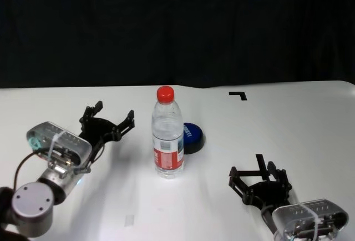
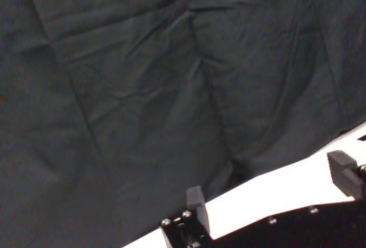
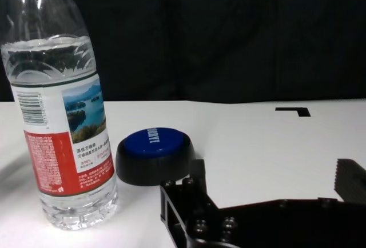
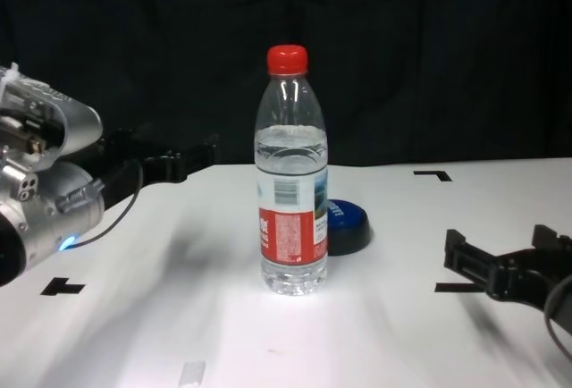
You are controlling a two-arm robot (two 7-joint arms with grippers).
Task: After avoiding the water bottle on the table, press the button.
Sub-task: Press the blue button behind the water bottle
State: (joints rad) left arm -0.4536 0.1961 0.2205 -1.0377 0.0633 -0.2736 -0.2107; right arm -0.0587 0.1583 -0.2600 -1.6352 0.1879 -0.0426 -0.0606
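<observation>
The water bottle (image 1: 168, 132) stands upright mid-table, red cap on; it also shows in the chest view (image 4: 291, 173) and the right wrist view (image 3: 54, 105). The dark blue button (image 1: 192, 137) lies just behind and right of it, partly hidden by it in the chest view (image 4: 349, 224), fully seen in the right wrist view (image 3: 153, 155). My left gripper (image 1: 108, 115) is open and empty, left of the bottle, raised and pointing to the table's far edge (image 2: 274, 196). My right gripper (image 1: 258, 172) is open and empty, low at the front right, well short of the button.
The white table (image 1: 288, 130) has black corner marks at the back right (image 1: 238, 95), near the right gripper (image 4: 447, 288) and at the front left (image 4: 61, 287). A black curtain (image 1: 177, 24) hangs behind the table's far edge.
</observation>
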